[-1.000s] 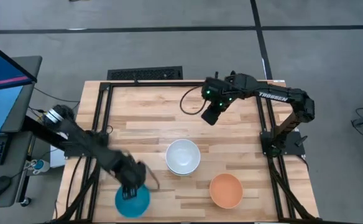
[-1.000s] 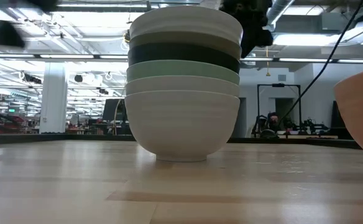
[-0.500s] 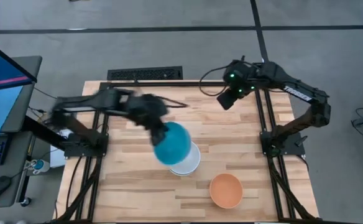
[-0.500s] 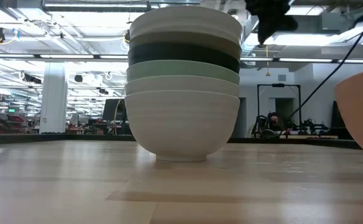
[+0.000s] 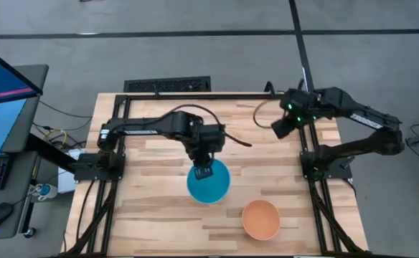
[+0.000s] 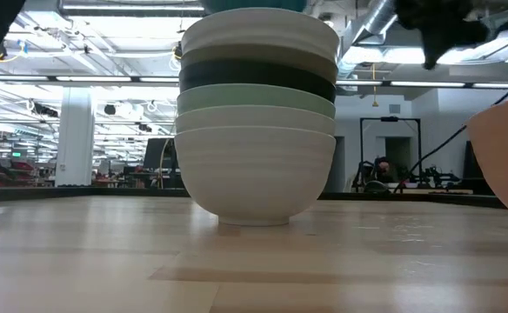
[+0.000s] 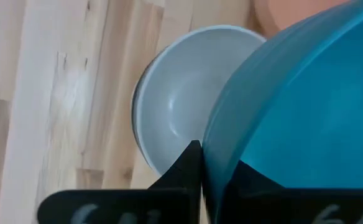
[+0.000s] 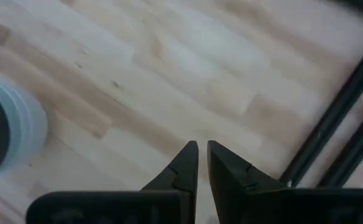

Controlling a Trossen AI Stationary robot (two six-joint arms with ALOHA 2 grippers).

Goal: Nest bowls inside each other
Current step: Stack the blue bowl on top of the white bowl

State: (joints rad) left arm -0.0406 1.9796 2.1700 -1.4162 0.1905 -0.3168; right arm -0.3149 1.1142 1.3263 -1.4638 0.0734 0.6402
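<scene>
A stack of nested bowls (image 6: 256, 113) stands on its base mid-table, white on top, then taupe, black, mint green and two white. My left gripper (image 5: 204, 170) is shut on the turquoise bowl (image 5: 209, 183) and holds it over the stack, whose white top bowl (image 7: 181, 106) shows beside it. In the low view only a sliver of the turquoise bowl (image 6: 254, 3) shows above the stack. The orange bowl (image 5: 260, 218) sits upright near the table's near edge. My right gripper (image 5: 281, 127) hangs slightly open and empty near the far right corner. My left gripper pinches the turquoise bowl's rim (image 7: 207, 163) on its far side, one finger (image 7: 191, 167) outside the wall and the other inside. The fingers come from above, pointing down. The bowl is mouth-up over the stack; whether it touches the top white bowl I cannot tell.
The orange bowl (image 6: 506, 156) stands to the right of the stack with a gap between them. Black frame rails (image 5: 120, 136) run along the left and right sides of the table. Bare wood (image 5: 145, 215) lies left of the stack.
My left gripper lifted the turquoise bowl from the table's near left corner, swung it up and toward the right with the bowl tipped, and now holds it level over the stack. My right gripper drew away toward the table's right edge.
</scene>
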